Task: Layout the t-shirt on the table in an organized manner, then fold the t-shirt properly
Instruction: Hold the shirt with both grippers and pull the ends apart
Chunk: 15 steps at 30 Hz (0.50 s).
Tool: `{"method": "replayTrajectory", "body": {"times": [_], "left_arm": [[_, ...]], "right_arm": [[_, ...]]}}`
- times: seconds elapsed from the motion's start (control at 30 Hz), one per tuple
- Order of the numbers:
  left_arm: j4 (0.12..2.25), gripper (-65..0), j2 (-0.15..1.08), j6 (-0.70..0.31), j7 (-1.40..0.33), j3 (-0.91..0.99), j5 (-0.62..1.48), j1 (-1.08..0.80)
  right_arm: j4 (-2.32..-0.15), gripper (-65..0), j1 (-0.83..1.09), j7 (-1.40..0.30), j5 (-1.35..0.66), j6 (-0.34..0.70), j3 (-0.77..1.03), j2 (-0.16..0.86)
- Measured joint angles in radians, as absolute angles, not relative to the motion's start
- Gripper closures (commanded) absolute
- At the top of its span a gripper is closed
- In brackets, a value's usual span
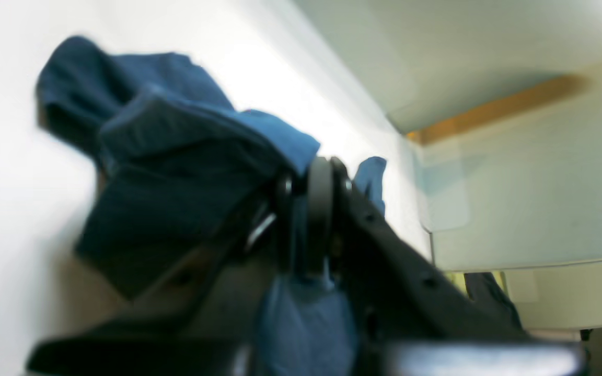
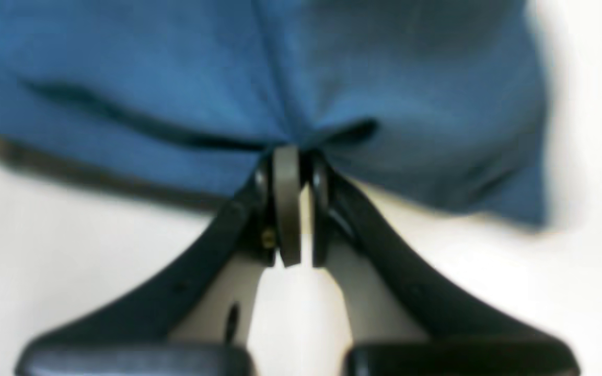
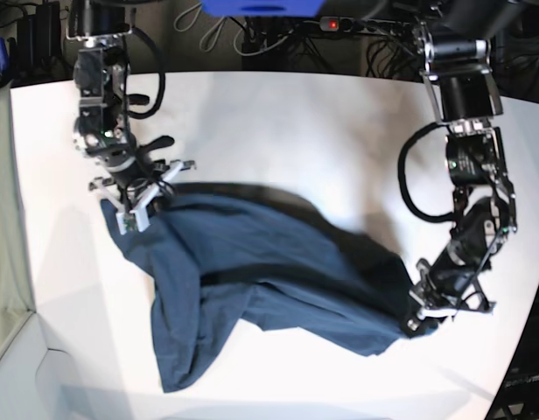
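Dark blue t-shirt (image 3: 261,280) spread rumpled across middle of white table (image 3: 278,122), stretched from far left to near right, one loose fold trailing toward near edge. Right hand (image 3: 134,206) at shirt's far-left corner, pinched tight on a fold of cloth. Left hand (image 3: 418,319) at near-right corner, likewise clamped on fabric, cloth bunched around and over its fingers (image 1: 322,209). Shirt creased between both grips, not flat. Wrist views blurred; finer detail not discernible.
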<state>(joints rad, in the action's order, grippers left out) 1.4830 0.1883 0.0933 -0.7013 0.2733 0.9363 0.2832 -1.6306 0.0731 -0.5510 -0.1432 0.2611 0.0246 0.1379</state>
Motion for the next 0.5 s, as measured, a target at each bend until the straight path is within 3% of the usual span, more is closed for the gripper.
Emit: {"method": "replayTrajectory", "body": {"times": [0.23,0.5], "left_arm": [[1.477,-0.2,0.203,0.093,-0.702,0.287,0.934,0.320],[1.104,-0.2,0.199,0.094,-0.697,0.286,0.930,0.463]], "right_arm": [[-1.784,0.0,0.028,-0.553,-0.139,0.263,0.024,0.156],[-1.527,0.0,-0.129,-0.538,-0.143,0.263,0.019,0.163]]}}
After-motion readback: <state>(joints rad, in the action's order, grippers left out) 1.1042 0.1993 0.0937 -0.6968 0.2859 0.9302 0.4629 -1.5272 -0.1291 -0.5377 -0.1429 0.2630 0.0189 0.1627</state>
